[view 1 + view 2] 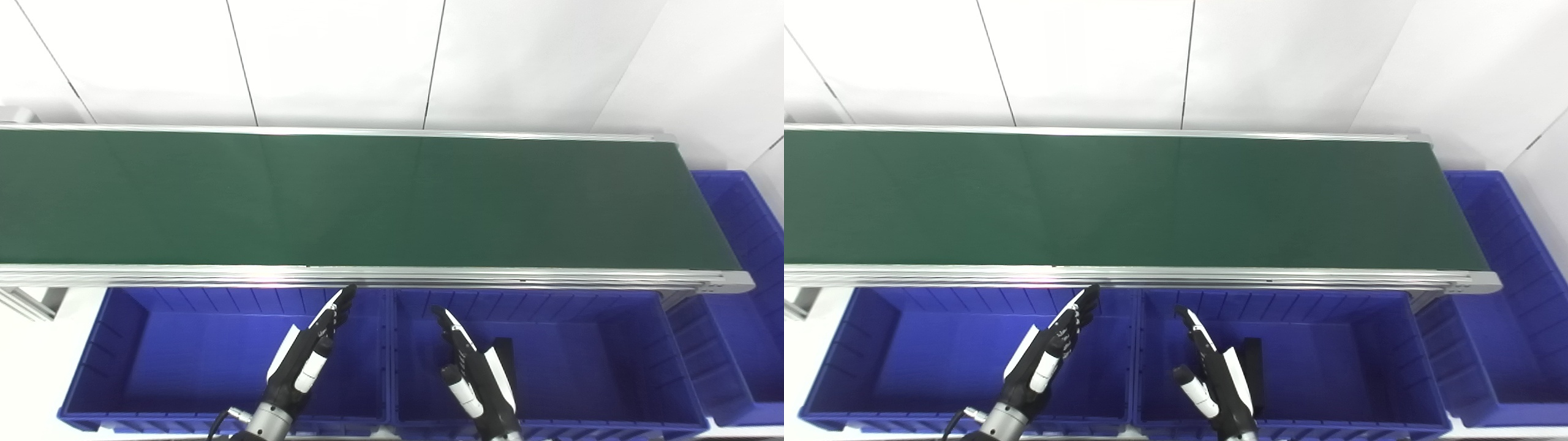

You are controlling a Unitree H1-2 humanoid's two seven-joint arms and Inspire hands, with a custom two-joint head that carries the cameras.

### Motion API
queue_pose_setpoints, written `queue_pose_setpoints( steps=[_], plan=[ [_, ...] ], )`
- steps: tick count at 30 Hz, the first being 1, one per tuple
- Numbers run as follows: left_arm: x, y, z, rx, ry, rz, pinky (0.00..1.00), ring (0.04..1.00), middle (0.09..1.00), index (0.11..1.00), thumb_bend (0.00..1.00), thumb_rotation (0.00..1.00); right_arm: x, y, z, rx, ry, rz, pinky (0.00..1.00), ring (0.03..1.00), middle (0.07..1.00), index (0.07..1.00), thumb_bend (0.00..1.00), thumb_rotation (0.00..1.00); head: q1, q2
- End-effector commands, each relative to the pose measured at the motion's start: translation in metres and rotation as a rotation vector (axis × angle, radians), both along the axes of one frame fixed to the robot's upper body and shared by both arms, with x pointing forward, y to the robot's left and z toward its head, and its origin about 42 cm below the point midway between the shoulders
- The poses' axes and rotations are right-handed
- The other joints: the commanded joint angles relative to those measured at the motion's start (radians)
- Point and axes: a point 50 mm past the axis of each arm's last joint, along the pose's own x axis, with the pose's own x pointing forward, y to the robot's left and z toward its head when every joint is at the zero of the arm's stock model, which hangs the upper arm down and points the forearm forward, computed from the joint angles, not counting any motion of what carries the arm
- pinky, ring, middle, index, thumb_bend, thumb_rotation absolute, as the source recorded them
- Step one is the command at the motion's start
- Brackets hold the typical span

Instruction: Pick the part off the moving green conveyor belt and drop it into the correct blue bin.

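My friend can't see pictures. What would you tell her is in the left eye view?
A long green conveyor belt runs across the picture with no part on it. In front, the robot's left hand and right hand hover open over two blue bins, and the right bin holds a dark part.

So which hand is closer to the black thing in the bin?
Right. The right hand hovers just beside the black part in the middle bin; the left hand is over the neighboring left bin.

Green belt (367, 202) bare; dark flat part (1253, 367) lies in middle blue bin (1335, 367).
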Motion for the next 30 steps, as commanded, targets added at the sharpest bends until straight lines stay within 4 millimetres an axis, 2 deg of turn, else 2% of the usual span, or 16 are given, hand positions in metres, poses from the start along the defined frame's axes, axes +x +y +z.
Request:
queue_pose_setpoints(
  steps=[1,7,17,21,30],
  plan=[
    [0.006,-0.002,0.009,-0.03,-0.062,-0.004,0.99,0.995,0.987,0.951,0.79,1.0,0.006,0.003,0.01,0.036,-0.072,0.002,0.96,0.98,0.974,0.944,0.87,1.0,0.0,-0.001],
    [0.001,0.0,0.01,-0.019,-0.067,0.01,0.97,0.979,0.971,0.943,0.81,1.0,0.01,0.007,0.014,0.043,-0.089,0.016,0.99,0.988,0.984,0.949,0.85,1.0,0.009,-0.002],
    [0.0,0.002,0.012,0.002,-0.079,-0.001,0.97,0.982,0.974,0.95,0.81,1.0,0.021,0.024,0.034,0.108,-0.157,0.05,1.0,0.997,0.986,0.945,0.88,1.0,0.009,-0.007],
    [-0.002,0.002,0.013,0.022,-0.087,0.002,0.97,0.981,0.968,0.946,0.84,1.0,0.023,0.026,0.036,0.114,-0.165,0.056,1.0,1.0,0.985,0.942,0.88,1.0,0.014,-0.013],
    [-0.004,0.001,0.014,0.02,-0.088,0.002,0.97,0.981,0.97,0.947,0.82,1.0,0.027,0.023,0.033,0.105,-0.156,0.064,1.0,1.0,0.988,0.946,0.9,1.0,0.022,-0.017]
  ],
)
